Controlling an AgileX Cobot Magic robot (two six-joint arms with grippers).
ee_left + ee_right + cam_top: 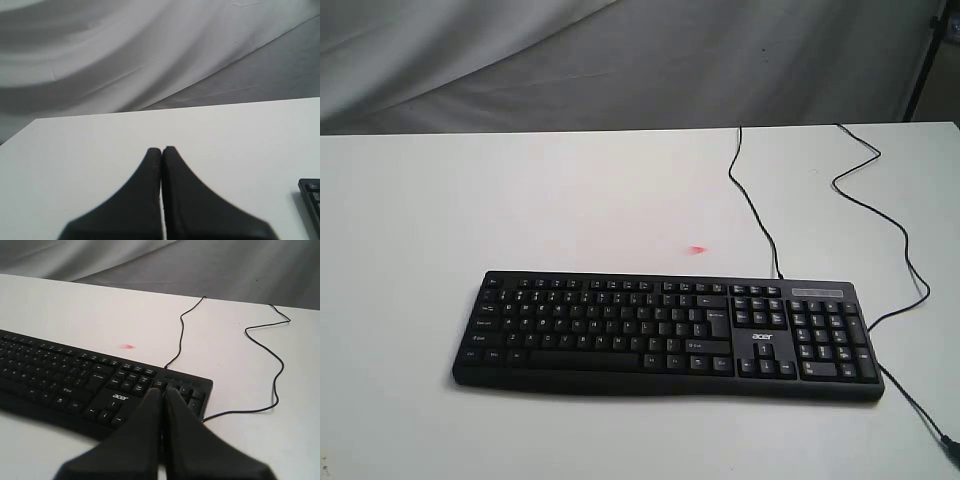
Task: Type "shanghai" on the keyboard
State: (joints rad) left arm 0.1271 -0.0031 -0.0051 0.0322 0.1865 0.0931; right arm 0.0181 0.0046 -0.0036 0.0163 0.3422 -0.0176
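The black keyboard [665, 335] lies flat on the white table [470, 200], toward the front, with its number pad on the right. Neither gripper appears in the exterior view. In the left wrist view my left gripper [161, 149] is shut with nothing in it, over bare table; only a corner of the keyboard [311, 197] shows at the frame's edge. In the right wrist view my right gripper [163, 389] is shut and empty, its tips in front of the number pad end of the keyboard [65, 380], near the acer logo [117, 398].
The keyboard's thin black cable [752, 200] runs from its back edge to the table's far edge. A second black cable [880, 215] snakes along the right side. A small pink mark [696, 250] sits on the table behind the keyboard. Grey cloth [620, 60] hangs behind.
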